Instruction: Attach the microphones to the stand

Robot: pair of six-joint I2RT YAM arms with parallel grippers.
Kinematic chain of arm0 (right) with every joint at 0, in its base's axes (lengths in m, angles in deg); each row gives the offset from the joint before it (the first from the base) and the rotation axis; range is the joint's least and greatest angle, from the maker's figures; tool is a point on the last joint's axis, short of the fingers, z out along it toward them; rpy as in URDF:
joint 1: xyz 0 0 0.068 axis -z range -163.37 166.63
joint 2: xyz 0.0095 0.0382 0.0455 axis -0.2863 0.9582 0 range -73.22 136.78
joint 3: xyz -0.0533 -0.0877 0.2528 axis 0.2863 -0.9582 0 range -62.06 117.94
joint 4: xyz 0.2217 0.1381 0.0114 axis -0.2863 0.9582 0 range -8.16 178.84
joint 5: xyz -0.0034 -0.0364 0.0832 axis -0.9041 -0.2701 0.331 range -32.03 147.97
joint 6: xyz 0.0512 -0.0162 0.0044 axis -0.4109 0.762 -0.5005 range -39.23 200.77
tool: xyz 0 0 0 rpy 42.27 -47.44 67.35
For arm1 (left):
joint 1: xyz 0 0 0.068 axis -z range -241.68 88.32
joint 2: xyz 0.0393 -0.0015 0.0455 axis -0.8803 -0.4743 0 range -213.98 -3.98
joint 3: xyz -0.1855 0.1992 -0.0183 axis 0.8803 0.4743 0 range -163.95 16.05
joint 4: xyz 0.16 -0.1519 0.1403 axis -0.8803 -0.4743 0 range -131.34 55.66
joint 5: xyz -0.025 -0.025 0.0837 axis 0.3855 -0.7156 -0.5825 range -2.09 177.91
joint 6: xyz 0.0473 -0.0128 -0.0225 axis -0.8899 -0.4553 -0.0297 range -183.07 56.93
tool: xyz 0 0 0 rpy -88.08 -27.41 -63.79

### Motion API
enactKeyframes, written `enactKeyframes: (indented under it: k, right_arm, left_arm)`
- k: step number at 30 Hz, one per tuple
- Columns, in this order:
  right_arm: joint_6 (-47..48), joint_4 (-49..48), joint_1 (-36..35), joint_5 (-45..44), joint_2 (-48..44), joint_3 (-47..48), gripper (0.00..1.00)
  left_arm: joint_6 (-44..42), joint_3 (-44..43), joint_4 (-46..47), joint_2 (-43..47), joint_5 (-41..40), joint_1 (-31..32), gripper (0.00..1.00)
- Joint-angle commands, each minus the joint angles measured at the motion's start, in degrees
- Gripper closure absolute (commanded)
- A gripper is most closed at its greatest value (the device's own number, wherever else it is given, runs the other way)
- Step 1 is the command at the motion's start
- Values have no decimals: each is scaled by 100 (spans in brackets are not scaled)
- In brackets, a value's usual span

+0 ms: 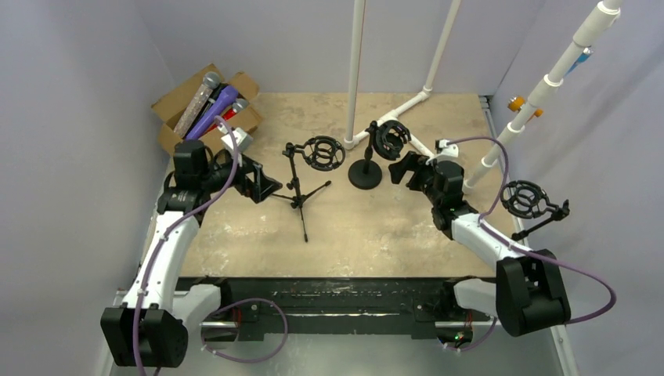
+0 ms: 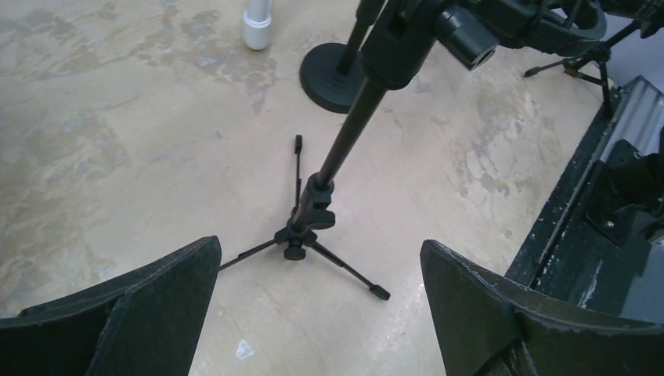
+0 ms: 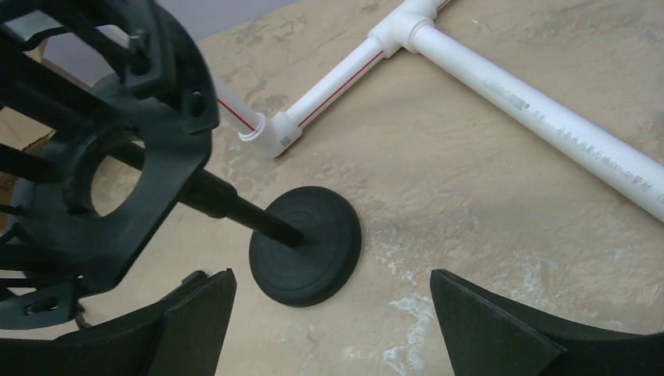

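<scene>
Both arms reach out over the tan, mottled tabletop (image 1: 376, 235), and nothing is mounted yet.

Biggest worry first. The white plastic pipe frame (image 1: 356, 63) rises right behind the stands, so a wide swing of the right arm could clip it.

Next is the brown cardboard box (image 1: 174, 100) at the far left corner. The microphones lie piled in it, with a purple stick microphone (image 1: 221, 102) and a silver glitter microphone (image 1: 196, 100) on top, mesh heads poking out. Crossed like that, lifting one could drag its neighbour along.

The thin black tripod stand (image 1: 298, 192) looks light on three spindly legs. The left gripper (image 1: 262, 182), jaws spread wide and empty, hovers just beside it, so a nudge may well tip it.

The right gripper (image 1: 403, 168), also wide open and holding nothing, sits near the black round-base stand (image 1: 365, 174). Its ribbed, heavy-looking disc (image 3: 309, 243) should stand firmer.

Smallest are the black ring-shaped shock mounts (image 1: 323, 153), hard plastic hoops. A smooth, round barrel could enter crooked or slip through.

The finger pads (image 2: 156, 305) are matte black with rough edges.
</scene>
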Motion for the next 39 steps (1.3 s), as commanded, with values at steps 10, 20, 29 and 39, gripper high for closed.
enactKeyframes:
  k: [10, 20, 29, 39]
  right_arm:
    - [145, 1022, -1739, -1920, 429, 650, 1]
    - [-302, 1538, -2683, -2854, 83, 411, 1]
    - [-467, 1891, -3378, -3610, -276, 200, 1]
    - [-648, 2984, -3714, -4432, -417, 1026, 1]
  left_arm:
    - [335, -688, 971, -1131, 520, 561, 0]
    - [324, -1023, 1449, -1650, 107, 993, 0]
    - [-115, -1296, 1452, -1963, 138, 1211, 65]
    - [-1105, -944, 327, -1114, -406, 919, 92]
